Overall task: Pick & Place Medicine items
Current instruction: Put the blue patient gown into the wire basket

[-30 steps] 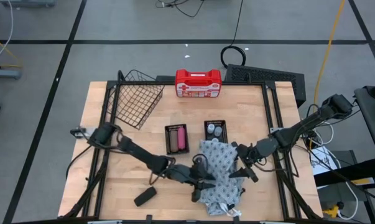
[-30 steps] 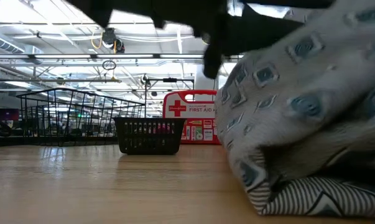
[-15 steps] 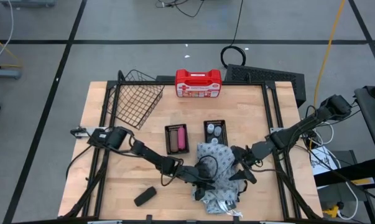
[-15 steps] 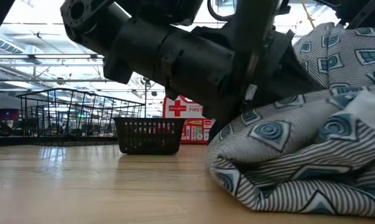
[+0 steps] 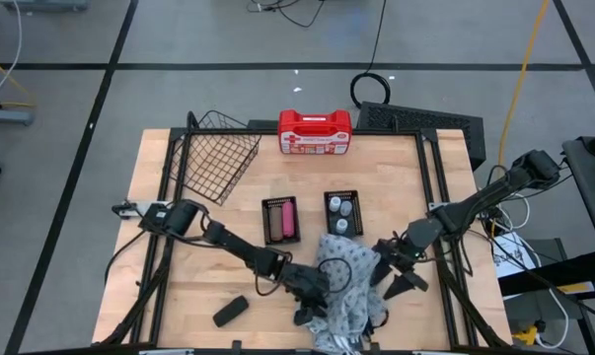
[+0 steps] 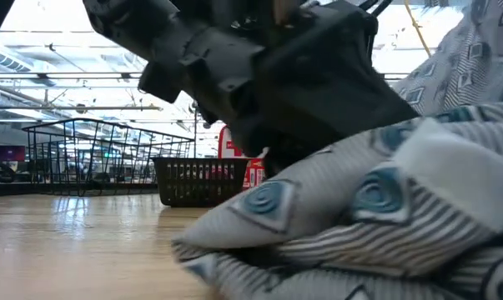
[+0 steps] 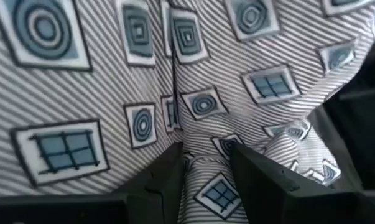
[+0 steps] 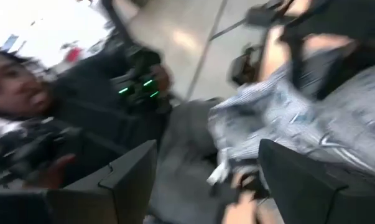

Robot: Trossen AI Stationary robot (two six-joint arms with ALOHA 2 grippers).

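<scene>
A grey cloth (image 5: 351, 266) with blue squares and rings lies bunched on the table near its front edge. My left gripper (image 5: 317, 299) is shut on it at its left side; the left wrist view shows my left gripper (image 7: 204, 149) close up. My right gripper (image 5: 396, 281) stands open just right of the cloth, touching nothing I can see. Pink and brown blocks lie in one black mesh tray (image 5: 280, 219), whitish round bottles in another (image 5: 342, 209). A black block (image 5: 230, 311) lies on the wood at the near left. My left gripper pinches a raised fold of the cloth (image 7: 206, 177) between its two fingers. The fingers come slanting down from the table's left side. The rest of the cloth lies slack and bunched on the table (image 6: 359, 208).
A red-and-white first aid case (image 5: 315, 133) stands at the far edge, with a tilted wire basket (image 5: 215, 158) to its left. A person (image 8: 16, 93) shows beyond the table in the right wrist view. Bare wood lies at the left (image 5: 179, 266).
My left gripper has sunk and tipped further down, keeping its hold on the cloth. The cloth has come down with it, bunched lower and drawn toward the table's near edge, off the bottle tray. My right gripper has turned and shifted toward the near edge and stayed open.
</scene>
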